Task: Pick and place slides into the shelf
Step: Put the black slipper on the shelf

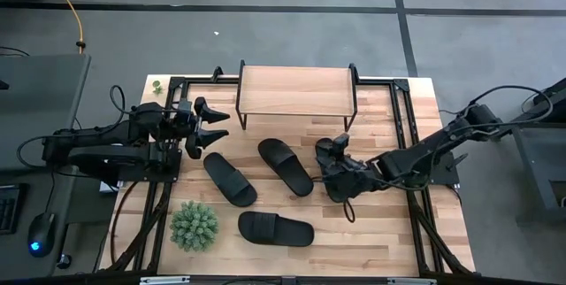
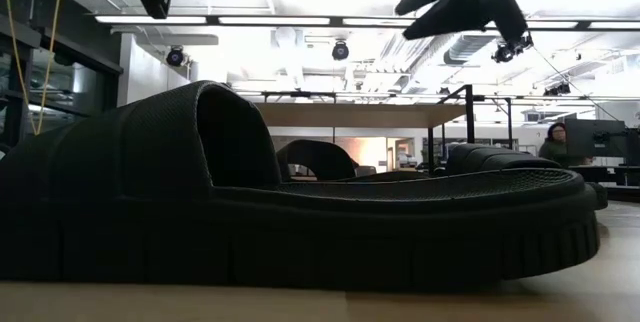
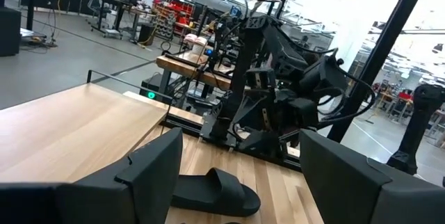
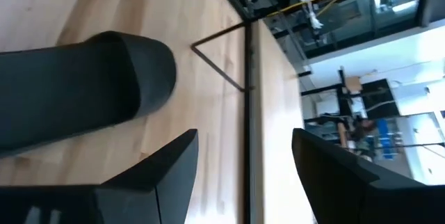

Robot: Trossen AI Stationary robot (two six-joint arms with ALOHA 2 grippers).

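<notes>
Four black slides lie sole down on the wooden table: one [image 1: 229, 179] left of centre, one [image 1: 286, 166] in the middle, one right of it beneath my right gripper, one [image 1: 275, 228] near the front edge, which fills the low view [image 2: 300, 212]. The shelf [image 1: 296, 90], a light plank on thin black legs, stands at the far edge with a bare top. My left gripper [image 1: 223, 124] hangs open above the table's left side, level, facing the shelf [image 3: 76, 126]. My right gripper [image 1: 331, 148] is open above the table, just right of the middle slide [image 4: 83, 92], tipped slightly down; nothing is between its fingers.
A small green potted plant [image 1: 195, 225] stands near the front left. A black metal frame [image 1: 402, 117] runs along the table's edges, and a thin black bar [image 4: 247, 78] shows ahead of my right gripper. Bare wood lies at the front right.
</notes>
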